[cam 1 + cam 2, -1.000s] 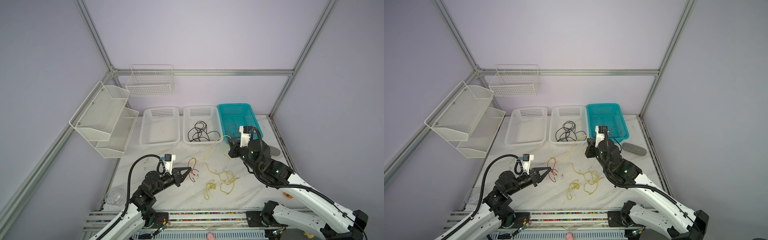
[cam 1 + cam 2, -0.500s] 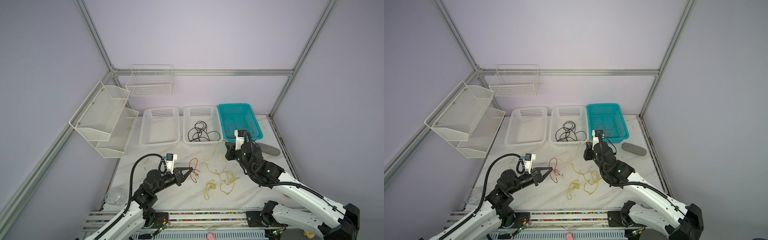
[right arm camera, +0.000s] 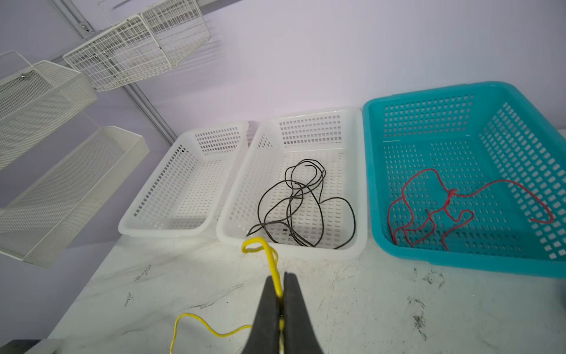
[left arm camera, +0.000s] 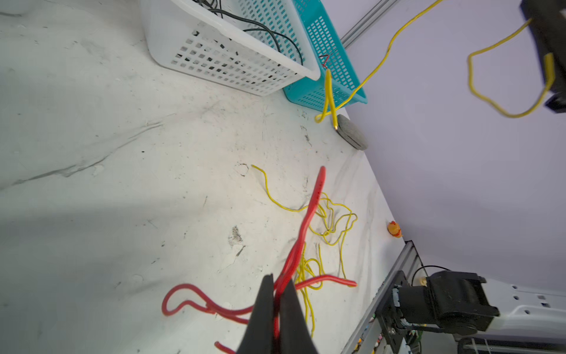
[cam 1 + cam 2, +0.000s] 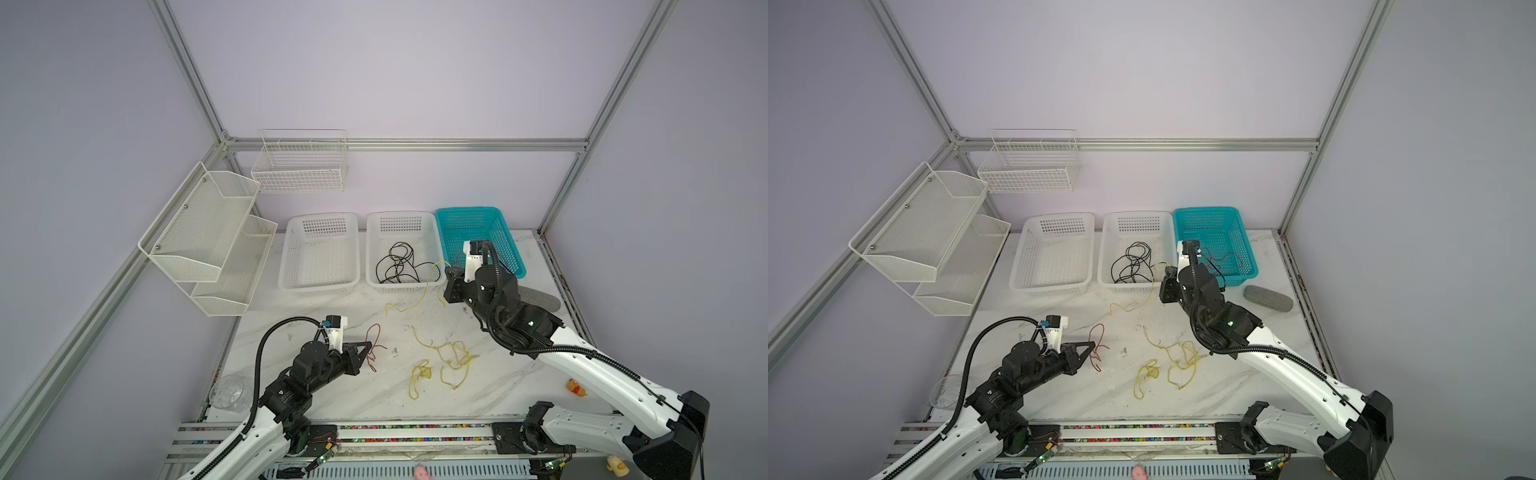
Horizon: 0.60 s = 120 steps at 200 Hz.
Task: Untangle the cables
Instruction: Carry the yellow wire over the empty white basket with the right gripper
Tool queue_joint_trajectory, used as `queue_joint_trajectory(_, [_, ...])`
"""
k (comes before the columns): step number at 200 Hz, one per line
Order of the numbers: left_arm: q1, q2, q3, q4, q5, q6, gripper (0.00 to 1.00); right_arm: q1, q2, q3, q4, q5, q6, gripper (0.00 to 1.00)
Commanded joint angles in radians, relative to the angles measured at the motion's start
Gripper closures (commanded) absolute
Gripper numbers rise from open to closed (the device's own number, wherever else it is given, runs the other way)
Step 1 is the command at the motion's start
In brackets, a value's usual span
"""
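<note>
Claws (image 4: 277, 280) (image 3: 279, 275) on red cable (image 4: 307, 219), yellow cable (image 3: 272, 265)

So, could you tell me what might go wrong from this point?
The right gripper pinches a yellow cable whose loop hangs by the rim of the middle basket; it may snag there. The left gripper holds a red cable near the yellow tangle; pulling might drag that along.
</note>
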State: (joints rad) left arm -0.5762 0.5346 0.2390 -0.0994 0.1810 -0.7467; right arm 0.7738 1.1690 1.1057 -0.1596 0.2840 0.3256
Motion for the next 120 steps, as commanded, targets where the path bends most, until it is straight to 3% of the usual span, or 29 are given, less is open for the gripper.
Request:
queue_joint_trajectory(1, [0.004, 0.007, -0.012, 0.004, -0.068, 0.056, 1.00, -0.004, 0.093, 0.097, 0.037, -0.064, -0.050, 1.00])
queue_joint_trajectory(51, [0.005, 0.014, -0.053, 0.010, -0.131, 0.097, 1.00, -0.002, 0.387, 0.367, 0.096, -0.162, -0.088, 1.00])
queue_joint_trajectory(120, [0.004, -0.001, -0.085, 0.016, -0.123, 0.122, 1.00, -0.002, 0.838, 0.860, 0.063, -0.234, -0.131, 1.00])
